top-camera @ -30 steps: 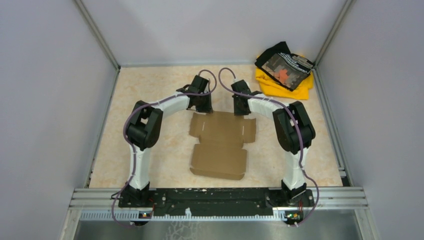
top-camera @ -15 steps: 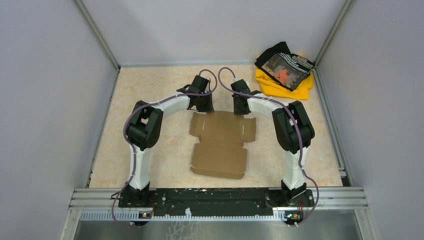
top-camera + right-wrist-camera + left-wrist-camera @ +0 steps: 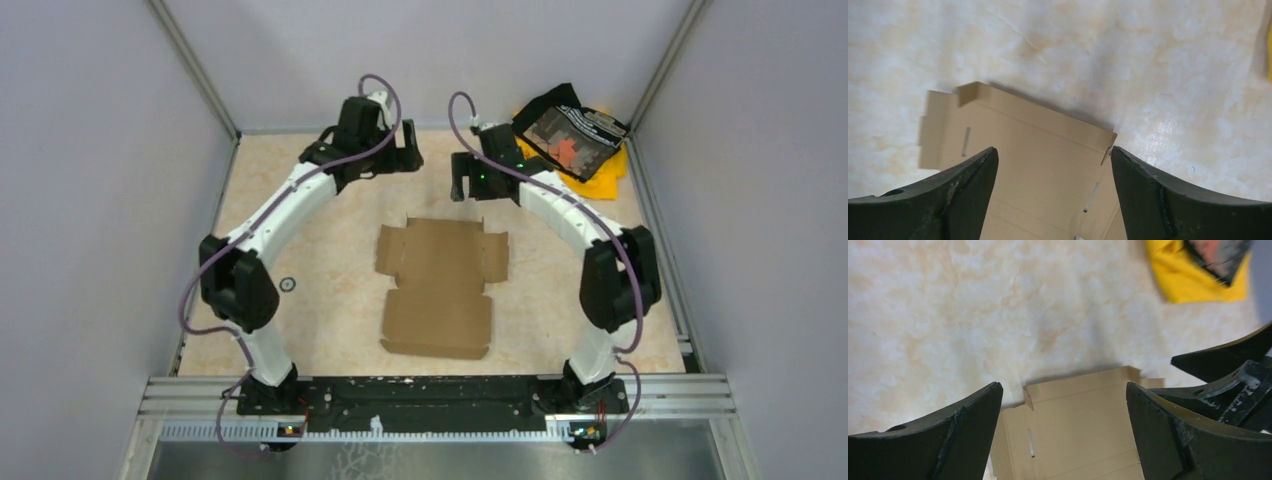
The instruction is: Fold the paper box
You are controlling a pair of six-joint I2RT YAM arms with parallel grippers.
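Paper box (image 3: 440,290): flat, unfolded, middle of the table (image 3: 320,230).
Left gripper (image 3: 408,152): mine, raised beyond the box's far edge, fingers wide apart.
Right gripper (image 3: 462,178): mine, beside it, also spread, clear of the box.
Cloth pile (image 3: 570,140): yellow-black, far right corner.

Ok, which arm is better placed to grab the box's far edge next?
Right, probably. The right pincer hangs open nearer the far edge of the paper box; the left pincer, also open, sits further back from it.
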